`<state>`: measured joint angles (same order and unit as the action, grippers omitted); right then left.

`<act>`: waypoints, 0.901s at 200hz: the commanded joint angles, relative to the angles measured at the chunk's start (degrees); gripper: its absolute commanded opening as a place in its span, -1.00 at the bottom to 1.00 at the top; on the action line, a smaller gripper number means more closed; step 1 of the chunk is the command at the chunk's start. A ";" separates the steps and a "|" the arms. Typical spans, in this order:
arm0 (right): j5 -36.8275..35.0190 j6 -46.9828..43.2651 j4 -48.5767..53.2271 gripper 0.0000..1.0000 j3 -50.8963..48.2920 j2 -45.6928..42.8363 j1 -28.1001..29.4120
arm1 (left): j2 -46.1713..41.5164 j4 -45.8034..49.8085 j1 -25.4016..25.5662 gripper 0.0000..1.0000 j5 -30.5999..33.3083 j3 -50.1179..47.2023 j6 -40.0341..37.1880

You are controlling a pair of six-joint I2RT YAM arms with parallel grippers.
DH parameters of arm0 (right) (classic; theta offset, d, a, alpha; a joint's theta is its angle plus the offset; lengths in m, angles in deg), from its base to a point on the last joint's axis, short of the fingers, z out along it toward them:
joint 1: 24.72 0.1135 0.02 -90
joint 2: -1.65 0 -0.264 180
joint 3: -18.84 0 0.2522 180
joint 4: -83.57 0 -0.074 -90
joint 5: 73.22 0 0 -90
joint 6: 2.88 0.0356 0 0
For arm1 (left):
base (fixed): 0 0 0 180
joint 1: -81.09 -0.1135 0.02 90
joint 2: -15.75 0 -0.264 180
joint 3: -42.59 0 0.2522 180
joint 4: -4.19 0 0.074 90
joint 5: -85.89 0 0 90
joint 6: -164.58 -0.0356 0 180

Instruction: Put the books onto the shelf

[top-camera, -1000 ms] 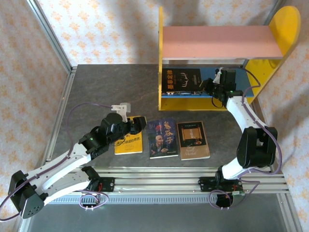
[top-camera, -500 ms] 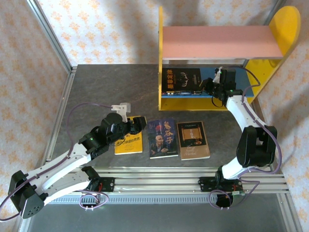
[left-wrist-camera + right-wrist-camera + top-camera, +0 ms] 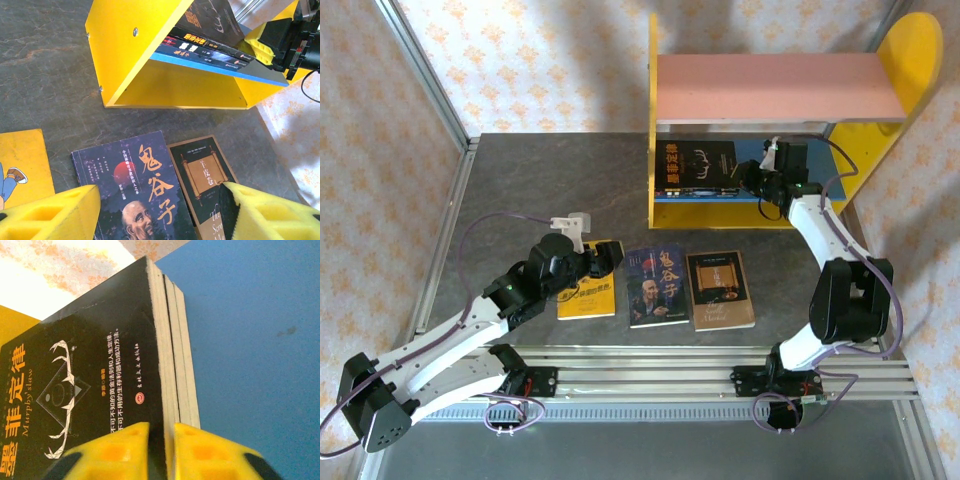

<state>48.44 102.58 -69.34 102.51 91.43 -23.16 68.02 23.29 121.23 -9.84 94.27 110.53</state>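
Stack of dark books [image 3: 705,168] lying on the blue lower board [image 3: 250,315] of the shelf [image 3: 770,88]; the right gripper [image 3: 161,434] has its fingers closed on the top black book [image 3: 85,390]. On the surface [image 3: 550,180] lie a yellow book [image 3: 588,293], a dark blue book [image 3: 658,285] and a brown book [image 3: 720,290]. The left gripper [image 3: 609,257] hovers over the yellow book, fingers wide apart, empty

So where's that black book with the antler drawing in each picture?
Top external: black book on the blue board, below the pink board.
Left wrist: top edge, uppermost of the stack.
Right wrist: left half, cover up.
Shared landmark: the blue board.
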 commanded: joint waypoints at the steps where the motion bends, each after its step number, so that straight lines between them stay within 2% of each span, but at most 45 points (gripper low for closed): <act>1: 1.18 -1.38 0.90 -0.49 2.16 0.42 1.08 | -0.81 -0.07 0.13 0.29 0.28 1.64 -0.79; 23: 0.53 -1.87 1.58 -0.42 2.37 -0.41 1.07 | -1.29 0.35 0.20 0.29 0.70 1.53 -0.79; 28: 0.28 -1.92 1.81 -0.31 2.49 -0.65 1.07 | -1.42 0.41 0.18 0.30 0.68 1.55 -0.77; 44: -0.64 -2.44 2.63 -0.27 2.59 -1.49 1.09 | -1.73 0.72 0.17 0.31 0.90 1.46 -0.84; 47: -0.94 -2.55 2.93 -0.18 2.56 -1.78 1.08 | -1.80 0.80 0.17 0.31 0.96 1.46 -0.87; 55: -1.68 -2.83 3.24 -0.13 2.47 -2.49 1.07 | -1.97 1.36 0.18 0.32 1.31 1.55 -0.88; 59: -2.17 -2.97 3.46 -0.03 2.51 -2.90 1.10 | -2.06 1.55 0.20 0.32 1.48 1.62 -0.90; 73: -3.66 -3.68 4.36 0.01 2.42 -4.36 1.02 | -2.34 2.57 0.20 0.32 2.18 1.79 -1.05; 79: -4.31 -3.97 5.02 0.10 2.49 -4.98 1.06 | -2.43 3.11 0.18 0.32 2.71 1.94 -1.14; 129: -8.56 -4.99 9.75 0.23 -0.36 -13.02 1.07 | -2.61 9.66 0.20 0.32 5.68 4.94 -1.61; 180: -7.65 -1.60 11.68 0.24 -11.71 -26.17 1.07 | -0.59 21.20 0.20 0.34 11.89 7.66 1.29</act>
<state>41.47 99.10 -60.14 96.23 70.43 -22.24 66.53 36.04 121.23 -2.91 99.60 110.68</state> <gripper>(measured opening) 0.617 0.667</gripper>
